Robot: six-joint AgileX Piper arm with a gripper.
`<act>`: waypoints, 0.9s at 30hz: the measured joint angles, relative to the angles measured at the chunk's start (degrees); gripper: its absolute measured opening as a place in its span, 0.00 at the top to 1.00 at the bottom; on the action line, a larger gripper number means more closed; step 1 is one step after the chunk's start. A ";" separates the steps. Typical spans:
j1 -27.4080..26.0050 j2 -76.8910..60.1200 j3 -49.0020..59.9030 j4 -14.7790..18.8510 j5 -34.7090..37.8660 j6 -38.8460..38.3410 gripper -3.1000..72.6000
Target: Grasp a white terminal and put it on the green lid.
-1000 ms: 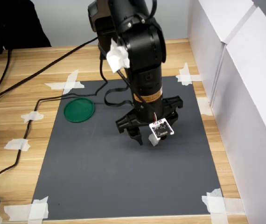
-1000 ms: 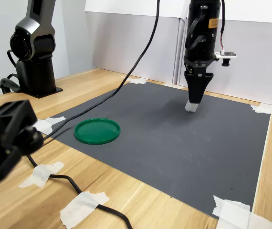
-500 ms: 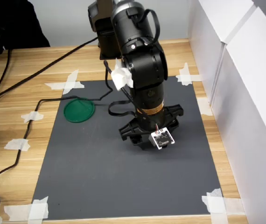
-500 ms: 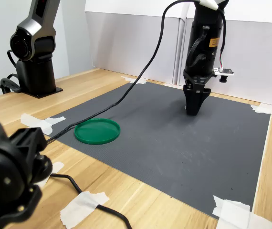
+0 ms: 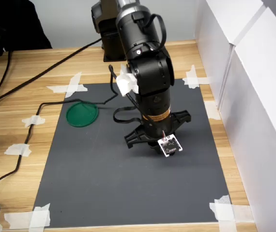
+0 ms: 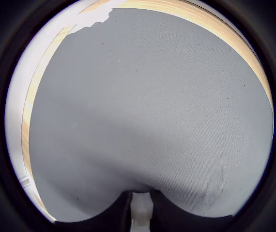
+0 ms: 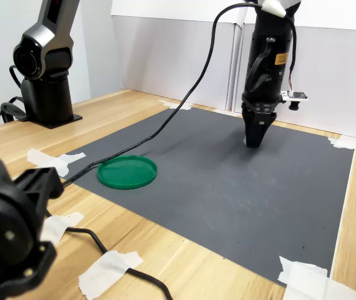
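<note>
Arm is standing near-vertical over the dark grey mat [image 5: 128,183], wrist pointing straight down. The gripper [image 7: 253,139] is sitting with its tips at or just above the mat surface in the second exterior view; in the first exterior view the tips are hiding under the wrist body.

The wrist view is showing the white terminal [image 6: 141,210] pinched between the two dark fingers [image 6: 164,212], one on either side and both touching it. Jaws are nearly together, clamping on the piece. Only a narrow strip of the terminal is showing; its full shape cannot be made out. Neither exterior view is showing the terminal, as the gripper is blocking it.

The green lid [image 5: 82,114] is lying flat on the mat near the first exterior view's upper left corner of the mat, well apart from the gripper. In the second exterior view it [image 7: 127,171] is sitting toward the mat's near left edge. A black cable [image 5: 46,104] is running up to its rim; whether it is touching cannot be told.

A small white-framed tag [image 5: 169,145] with a dark face is hanging off the wrist. White tape scraps [image 5: 225,210] are holding the mat corners to the wooden table [image 5: 12,130]. White panels [image 5: 254,96] are standing along the first exterior view's right.
</note>
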 joint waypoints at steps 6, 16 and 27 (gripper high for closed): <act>-0.78 -5.13 1.38 0.07 3.03 -0.13 0.84; -11.69 -24.74 21.21 -4.31 1.66 -3.61 0.84; -33.13 -34.91 37.82 -8.53 -6.40 -15.37 0.84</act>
